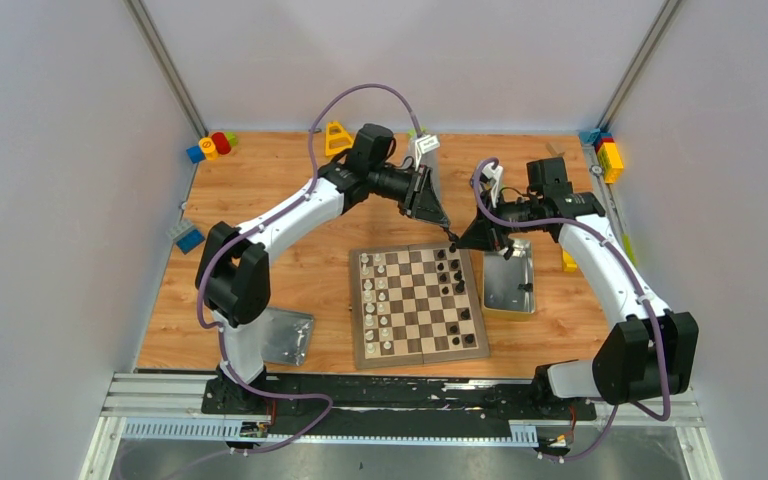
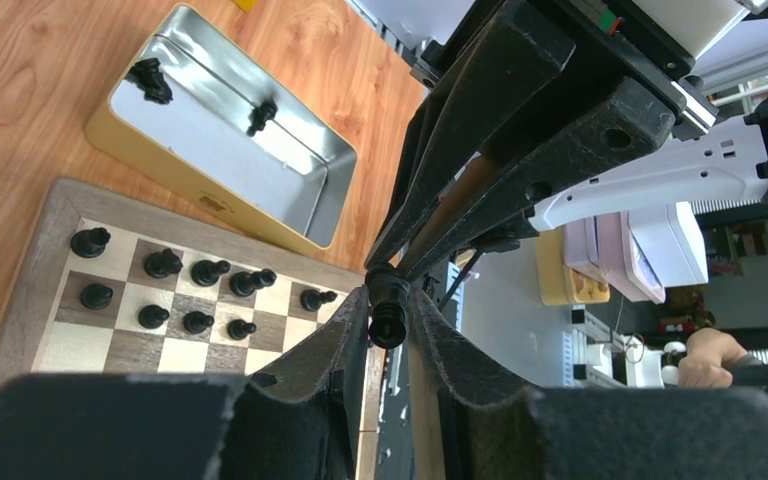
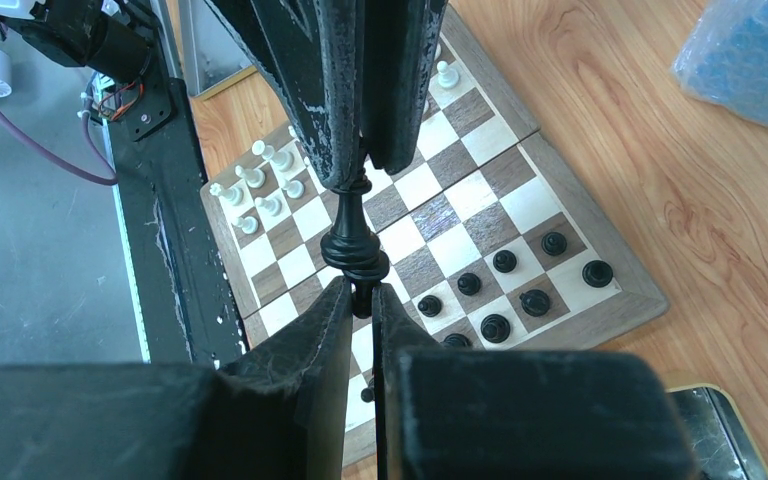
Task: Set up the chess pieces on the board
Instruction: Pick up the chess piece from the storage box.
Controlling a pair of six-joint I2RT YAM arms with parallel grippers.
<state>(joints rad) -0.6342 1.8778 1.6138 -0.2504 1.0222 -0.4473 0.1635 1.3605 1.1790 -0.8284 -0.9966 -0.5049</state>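
Note:
The board (image 1: 358, 310) lies mid-table, with white chess pieces (image 1: 372, 295) along its left columns and black ones (image 1: 455, 280) along its right. Both grippers meet above the board's far right corner. In the right wrist view my right gripper (image 3: 360, 290) is shut on the base of a tall black piece (image 3: 355, 235). Its top end runs up between the other arm's fingers. In the left wrist view my left gripper (image 2: 390, 295) is still part open around that black piece (image 2: 388, 315). The board (image 2: 55, 215) with black pieces lies below.
A silver tin (image 1: 505, 295) stands right of the board. In the left wrist view the tin (image 2: 210, 140) holds two black pieces (image 2: 150, 80). Its lid (image 1: 288, 338) lies near the left arm's base. Toy blocks (image 1: 210, 145) sit at the far corners.

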